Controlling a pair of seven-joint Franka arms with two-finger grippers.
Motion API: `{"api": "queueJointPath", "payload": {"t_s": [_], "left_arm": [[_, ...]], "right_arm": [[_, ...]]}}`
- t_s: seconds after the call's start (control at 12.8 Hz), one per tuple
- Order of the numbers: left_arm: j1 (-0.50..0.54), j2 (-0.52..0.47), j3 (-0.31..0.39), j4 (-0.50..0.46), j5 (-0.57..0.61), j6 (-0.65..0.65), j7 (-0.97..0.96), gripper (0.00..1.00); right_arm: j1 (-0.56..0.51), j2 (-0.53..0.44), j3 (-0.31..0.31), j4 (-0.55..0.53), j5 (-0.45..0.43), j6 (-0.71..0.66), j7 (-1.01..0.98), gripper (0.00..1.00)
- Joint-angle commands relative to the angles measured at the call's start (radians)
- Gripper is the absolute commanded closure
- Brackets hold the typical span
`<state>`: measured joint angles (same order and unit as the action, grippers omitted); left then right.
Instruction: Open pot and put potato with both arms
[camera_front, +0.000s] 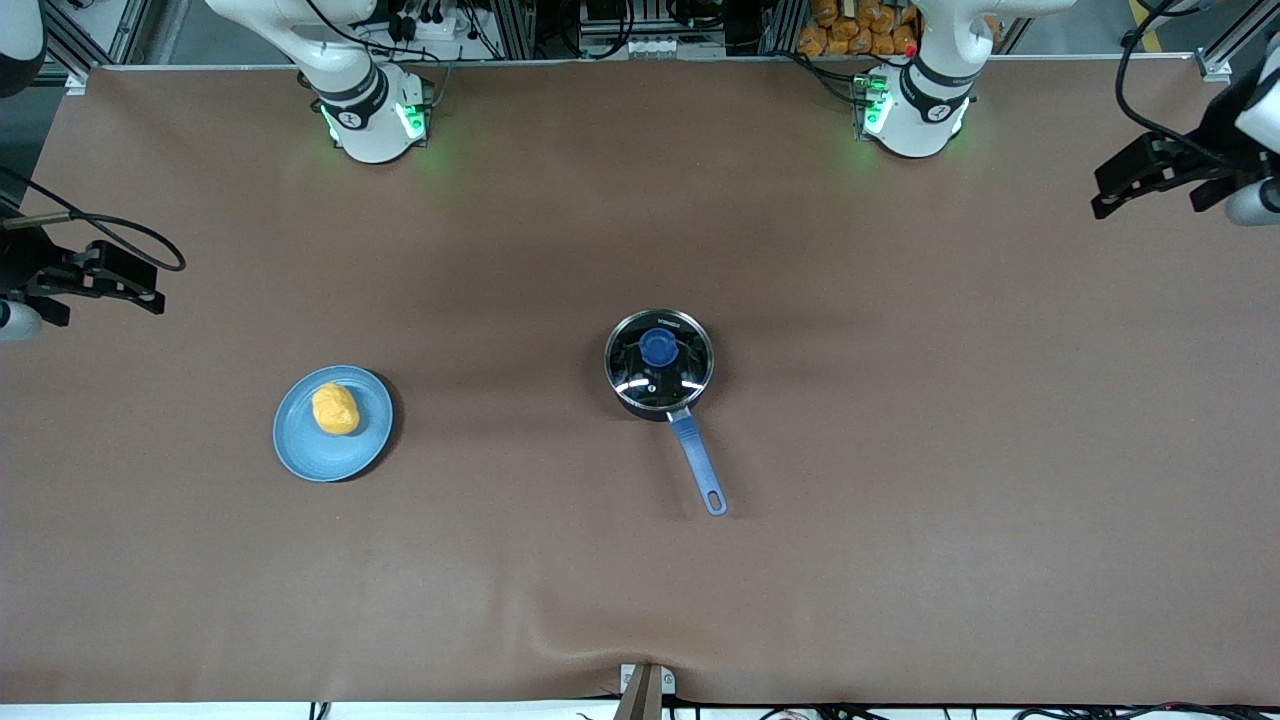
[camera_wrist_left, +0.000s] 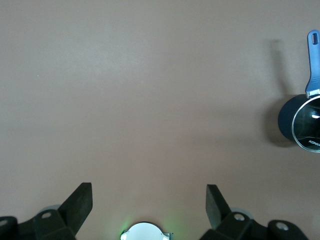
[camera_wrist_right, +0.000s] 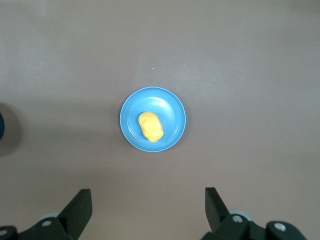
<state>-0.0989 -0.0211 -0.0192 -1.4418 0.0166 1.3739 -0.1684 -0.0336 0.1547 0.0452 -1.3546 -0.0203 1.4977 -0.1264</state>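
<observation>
Brown counter (camera_front: 900, 500) seen from above. Pot (camera_front: 659, 364) at centre, glass lid (camera_front: 660, 375) on, blue knob (camera_front: 657, 347) on top, blue handle (camera_front: 698, 464) pointing toward front camera. Potato (camera_front: 335, 409) resting on blue plate (camera_front: 300, 450), toward right arm's end, well apart from pot. Left pincer (camera_wrist_left: 149, 200) spread, empty, high over bare counter at left arm's end. Right pincer (camera_wrist_right: 148, 202) spread, empty, up over counter near plate. Lid first (judgement): centre left pincer over knob, descend straight, pinch knob, lift vertically clear before bringing potato.
</observation>
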Motion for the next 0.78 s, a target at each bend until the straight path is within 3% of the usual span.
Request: {"api": "queueJointPath", "payload": {"t_s": [0.0,0.7], "left_arm": [[0.025,-0.005,-0.018,0.000,-0.015,0.001,-0.008,0.00],[-0.033,0.059,-0.039,0.014,-0.070,0.025,-0.011,0.00]], "right_arm": [[-0.002,-0.009,0.004,0.006,-0.007,-0.014,0.013,0.00],[0.006,-0.004,0.010,0.002,0.000,-0.016,-0.004,0.00]]}}
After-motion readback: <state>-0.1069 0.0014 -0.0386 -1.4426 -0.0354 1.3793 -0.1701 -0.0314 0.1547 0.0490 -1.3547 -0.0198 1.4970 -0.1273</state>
